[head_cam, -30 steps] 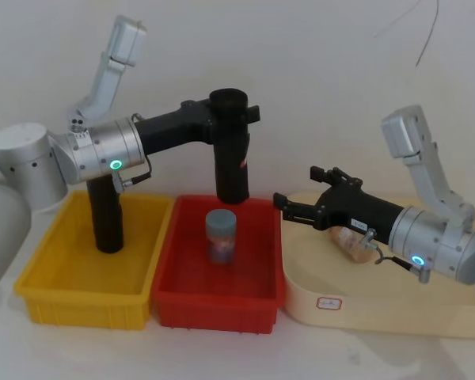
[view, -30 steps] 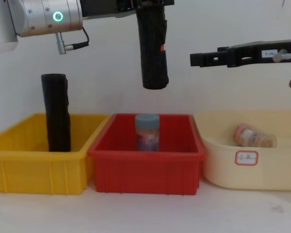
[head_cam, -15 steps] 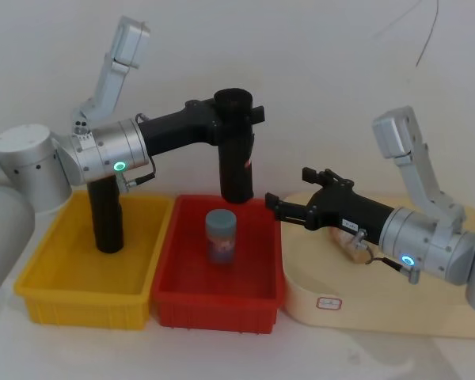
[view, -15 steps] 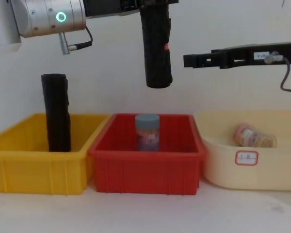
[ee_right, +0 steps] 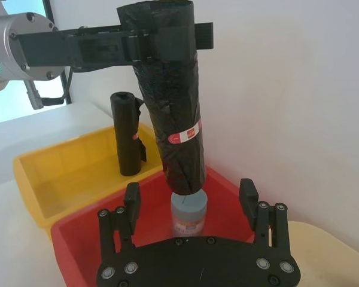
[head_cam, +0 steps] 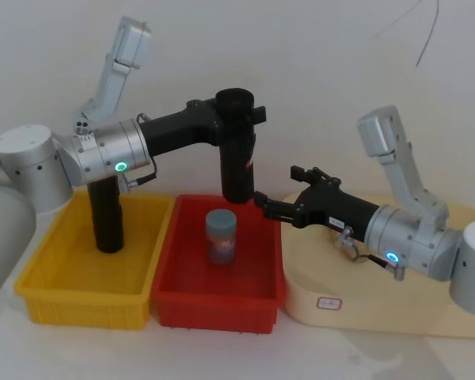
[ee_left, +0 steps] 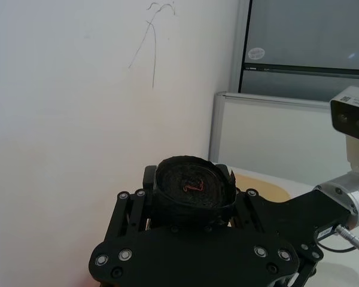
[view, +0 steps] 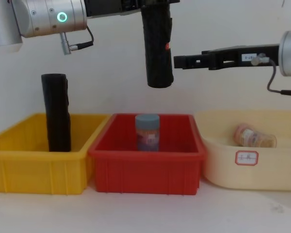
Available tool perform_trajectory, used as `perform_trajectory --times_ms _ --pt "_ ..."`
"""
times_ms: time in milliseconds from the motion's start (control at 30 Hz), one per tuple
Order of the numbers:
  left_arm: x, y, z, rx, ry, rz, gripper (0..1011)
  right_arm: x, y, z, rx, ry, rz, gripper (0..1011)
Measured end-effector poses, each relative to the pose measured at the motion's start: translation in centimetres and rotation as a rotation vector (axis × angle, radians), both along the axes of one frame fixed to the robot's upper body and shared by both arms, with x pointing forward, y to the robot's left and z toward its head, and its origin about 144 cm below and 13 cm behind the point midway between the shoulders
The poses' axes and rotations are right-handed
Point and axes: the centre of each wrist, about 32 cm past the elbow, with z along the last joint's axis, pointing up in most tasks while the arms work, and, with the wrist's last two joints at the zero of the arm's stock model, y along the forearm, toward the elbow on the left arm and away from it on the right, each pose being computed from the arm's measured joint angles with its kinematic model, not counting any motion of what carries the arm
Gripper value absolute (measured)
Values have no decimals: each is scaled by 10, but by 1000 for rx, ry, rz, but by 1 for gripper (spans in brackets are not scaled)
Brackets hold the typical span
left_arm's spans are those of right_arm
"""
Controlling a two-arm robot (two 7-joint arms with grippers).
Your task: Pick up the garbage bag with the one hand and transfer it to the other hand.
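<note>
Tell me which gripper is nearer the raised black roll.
Left. The left gripper is shut around the roll near its top; the right gripper, open, sits just to its right, near its lower end.

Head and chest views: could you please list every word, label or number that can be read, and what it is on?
None can be read.
Red-and-white sticker on the garbage bag, held by the left gripper: too small.
Red-bordered tag on the cream tray: blurred.
Printed wrap on the blue-lidded jar in the red bin: blurred.
White strip on the open right gripper: too small.
</note>
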Motion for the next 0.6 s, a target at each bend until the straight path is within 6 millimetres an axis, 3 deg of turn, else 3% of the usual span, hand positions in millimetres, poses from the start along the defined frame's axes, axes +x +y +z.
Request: perform_trajectory --times_ms 600 --pt "0 0 0 0 -2 -2 564 11 17 2 -20 -23 17 1001"
